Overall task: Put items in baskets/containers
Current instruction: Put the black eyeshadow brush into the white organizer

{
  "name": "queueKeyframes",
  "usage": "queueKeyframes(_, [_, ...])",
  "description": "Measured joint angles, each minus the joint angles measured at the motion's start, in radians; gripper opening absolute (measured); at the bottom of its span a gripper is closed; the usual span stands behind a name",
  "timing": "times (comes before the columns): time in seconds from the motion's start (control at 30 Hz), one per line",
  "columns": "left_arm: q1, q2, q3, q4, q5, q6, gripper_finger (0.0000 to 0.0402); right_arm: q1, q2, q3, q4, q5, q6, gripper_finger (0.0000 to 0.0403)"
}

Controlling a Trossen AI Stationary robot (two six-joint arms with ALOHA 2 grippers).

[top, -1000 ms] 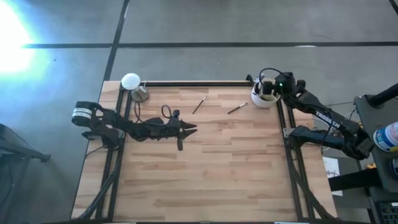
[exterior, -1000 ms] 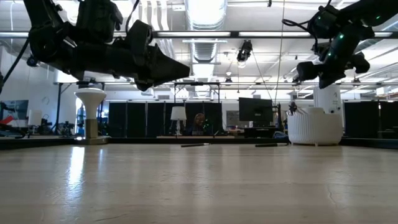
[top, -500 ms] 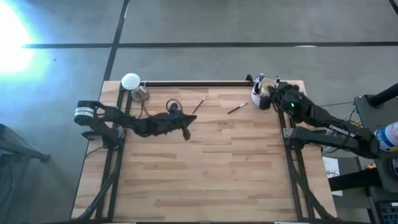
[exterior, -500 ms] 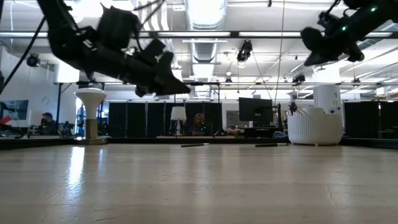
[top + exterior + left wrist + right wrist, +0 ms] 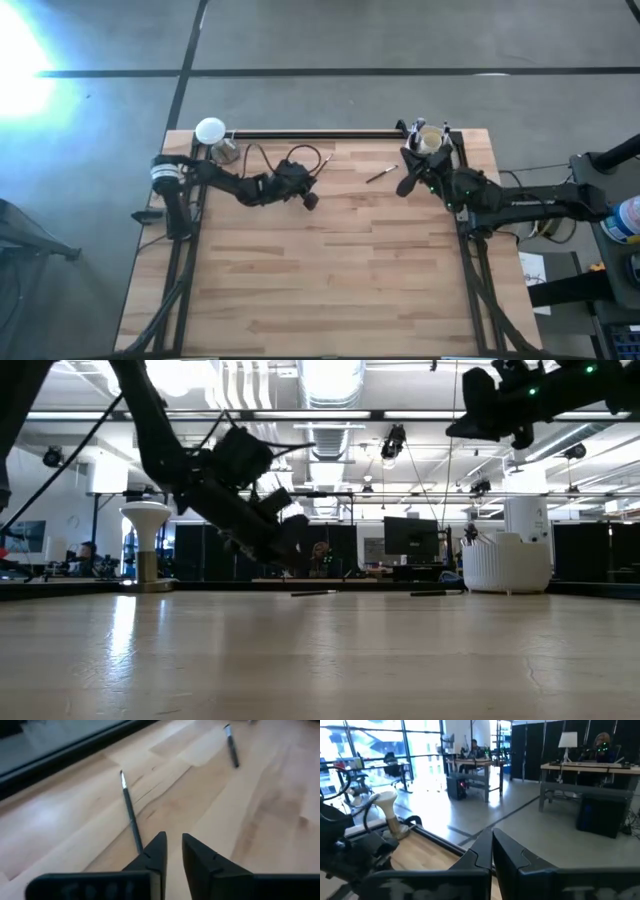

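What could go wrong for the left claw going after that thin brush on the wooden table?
1. The left claw is only slightly open, and the thin dark-handled brush lies just outside one finger, so closing now may miss it or nudge it aside.
2. The brush lies flat on the light wooden table; a steep descent may drive the fingertips into the wood.
3. The second thin brush lies well below the right claw, which could knock it if lowered.

Dark jointed arms, looping black cables, green lights

Bright ceiling strips, white glare at the overhead view's left edge, soft blur on the tabletop [image 5: 260, 800].
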Motion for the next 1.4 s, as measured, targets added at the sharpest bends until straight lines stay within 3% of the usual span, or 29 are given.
queueKeyframes(0.23, [0.025, 0.054, 0.043, -0.075, 0.000, -0.019, 0.0088, 0.000, 0.102, 0.044, -0.006, -0.001, -0.003, 0.0008])
queueKeyframes(0.47, [0.038, 0.083, 0.059, -0.134, -0.056, -0.035, 0.0089, 0.000, 0.170, 0.084, -0.004, -0.004, -0.005, 0.0008])
queueKeyframes(0.7, [0.061, 0.097, 0.060, -0.129, -0.007, -0.026, 0.0089, 0.000, 0.204, 0.094, -0.001, -0.008, -0.012, 0.0008])
queueKeyframes(0.8, [0.061, 0.100, 0.060, -0.145, 0.002, -0.005, 0.0073, 0.000, 0.211, 0.098, -0.001, -0.009, -0.013, 0.0008])
queueKeyframes(0.97, [0.062, 0.099, 0.066, -0.238, 0.056, 0.039, 0.0012, 0.000, 0.215, 0.099, -0.001, -0.010, -0.012, 0.0008])
queueKeyframes(1.23, [0.050, 0.100, 0.002, -0.256, 0.063, 0.046, 0.0003, -0.002, 0.250, 0.099, 0.001, -0.010, -0.012, 0.0008])
queueKeyframes(1.4, [0.037, 0.095, -0.087, -0.100, 0.063, 0.030, 0.0002, -0.003, 0.303, 0.109, 0.007, -0.011, -0.008, 0.0009])
